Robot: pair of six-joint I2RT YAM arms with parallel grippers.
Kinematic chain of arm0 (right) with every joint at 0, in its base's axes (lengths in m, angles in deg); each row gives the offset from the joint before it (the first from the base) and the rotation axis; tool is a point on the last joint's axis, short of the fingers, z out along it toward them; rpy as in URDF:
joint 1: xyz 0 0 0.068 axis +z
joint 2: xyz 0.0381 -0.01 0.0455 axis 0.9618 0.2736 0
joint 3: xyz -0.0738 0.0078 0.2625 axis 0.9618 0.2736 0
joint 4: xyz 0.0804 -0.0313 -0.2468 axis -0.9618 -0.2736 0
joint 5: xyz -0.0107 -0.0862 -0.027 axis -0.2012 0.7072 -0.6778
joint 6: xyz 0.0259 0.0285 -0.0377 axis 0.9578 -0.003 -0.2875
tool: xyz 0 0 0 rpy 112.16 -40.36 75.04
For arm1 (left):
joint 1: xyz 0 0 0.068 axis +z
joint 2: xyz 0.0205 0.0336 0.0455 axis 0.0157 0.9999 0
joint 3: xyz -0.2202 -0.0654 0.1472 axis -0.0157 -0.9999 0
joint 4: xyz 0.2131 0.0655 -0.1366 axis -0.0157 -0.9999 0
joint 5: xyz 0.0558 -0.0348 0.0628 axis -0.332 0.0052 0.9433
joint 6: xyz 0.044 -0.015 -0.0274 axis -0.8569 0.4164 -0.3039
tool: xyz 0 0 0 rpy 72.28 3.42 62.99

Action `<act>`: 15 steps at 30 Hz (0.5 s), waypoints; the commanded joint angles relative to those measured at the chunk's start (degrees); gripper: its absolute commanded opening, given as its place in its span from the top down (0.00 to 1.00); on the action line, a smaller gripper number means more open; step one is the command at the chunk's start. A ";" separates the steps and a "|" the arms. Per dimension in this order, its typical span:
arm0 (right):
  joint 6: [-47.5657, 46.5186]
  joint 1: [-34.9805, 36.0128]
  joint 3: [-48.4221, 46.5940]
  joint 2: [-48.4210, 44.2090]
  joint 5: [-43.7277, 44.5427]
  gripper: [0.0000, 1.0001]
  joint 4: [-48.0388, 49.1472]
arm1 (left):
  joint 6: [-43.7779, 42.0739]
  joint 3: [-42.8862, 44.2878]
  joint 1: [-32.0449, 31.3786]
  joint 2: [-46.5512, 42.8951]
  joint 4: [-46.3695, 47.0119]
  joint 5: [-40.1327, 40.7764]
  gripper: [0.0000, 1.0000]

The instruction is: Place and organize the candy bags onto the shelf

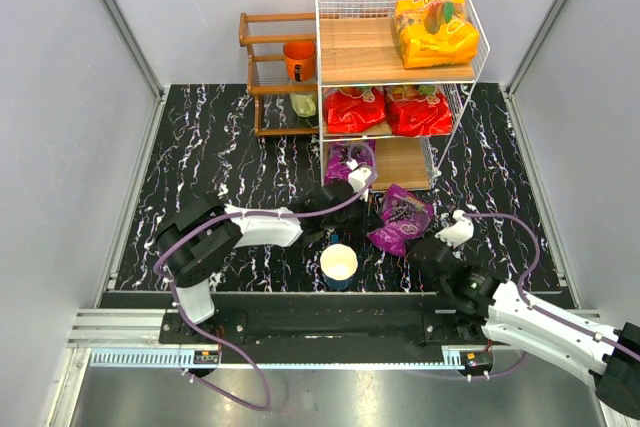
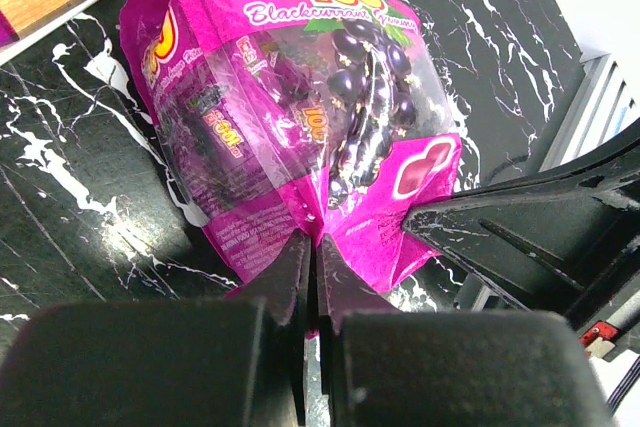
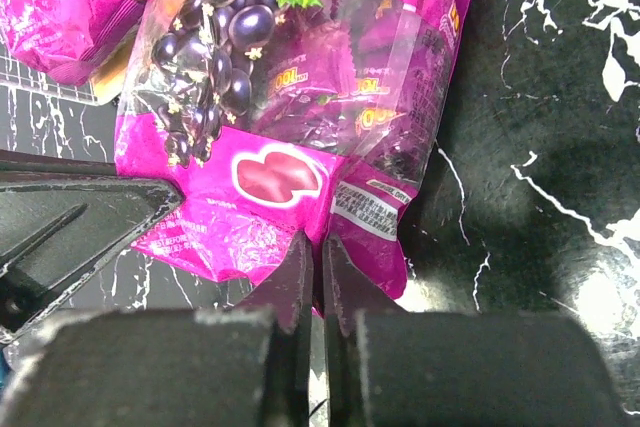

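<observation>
A purple candy bag (image 1: pixel 401 217) lies on the black marbled table in front of the shelf (image 1: pixel 470 47). My left gripper (image 1: pixel 371 213) is shut on its left edge, the fingers pinching the pouch seam (image 2: pixel 315 247). My right gripper (image 1: pixel 426 245) is shut on its near edge (image 3: pixel 320 247). The same bag fills both wrist views (image 2: pixel 290 107) (image 3: pixel 290 97). On the shelf, the orange-yellow bag (image 1: pixel 435 29) lies on the top tier, two red bags (image 1: pixel 355 109) (image 1: pixel 418 110) on the middle tier, and the second purple bag (image 1: pixel 349 160) on the bottom tier, also in the right wrist view (image 3: pixel 70 7).
A blue mug stands near the table's front edge, between the arms. A dark brown wooden rack (image 1: pixel 262 72) with an orange cup (image 1: pixel 299 57) stands left of the shelf. Grey walls enclose the table on three sides.
</observation>
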 commanded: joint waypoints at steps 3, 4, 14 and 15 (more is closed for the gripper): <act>-5.13 0.20 -1.92 -2.57 5.60 1.00 1.91 | -1.22 -0.50 -2.03 -3.88 4.53 0.54 1.00; -7.76 0.20 -2.36 -3.18 6.22 1.00 2.17 | -1.57 -0.59 -2.30 -4.15 4.18 1.15 1.00; -20.34 0.20 -8.16 5.77 11.58 1.00 10.35 | -5.79 -0.32 -4.76 -8.37 1.45 10.91 1.00; -21.40 0.20 -8.77 6.21 11.94 1.00 11.05 | -6.14 0.20 -4.76 -8.54 1.02 10.92 1.00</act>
